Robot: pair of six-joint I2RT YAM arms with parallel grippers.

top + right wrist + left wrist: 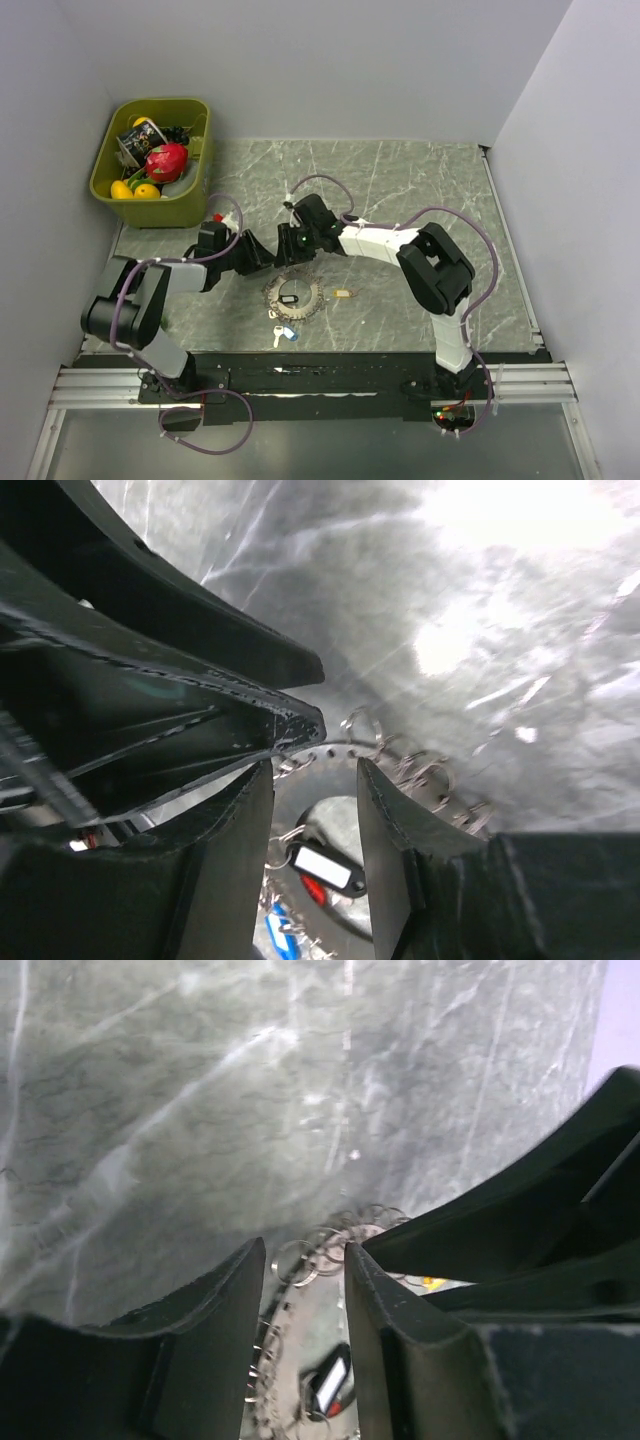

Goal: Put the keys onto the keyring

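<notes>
Looking down from above, both arms are leaning in over the far rim of the keyring [270, 296], which is lying flat mid-table [420, 190]. The left pincer [262, 258] and right pincer [290, 250] are crowding almost nose to nose, so the tips could knock together. A tan key [343, 294] is sitting loose just right of the keyring.

On the left wrist camera, the pincer [303, 1260] is gaping partway, gripping nothing, with the keyring [330, 1245] showing between its fingers. Closing here might snag the small wire loops on the rim and drag the whole wreath.

On the right wrist camera, that pincer [313, 770] is likewise parted and empty, straddling the keyring [400, 765]. A dark white-labelled key [325, 865] is lying inside, and a shove could scatter it.
</notes>
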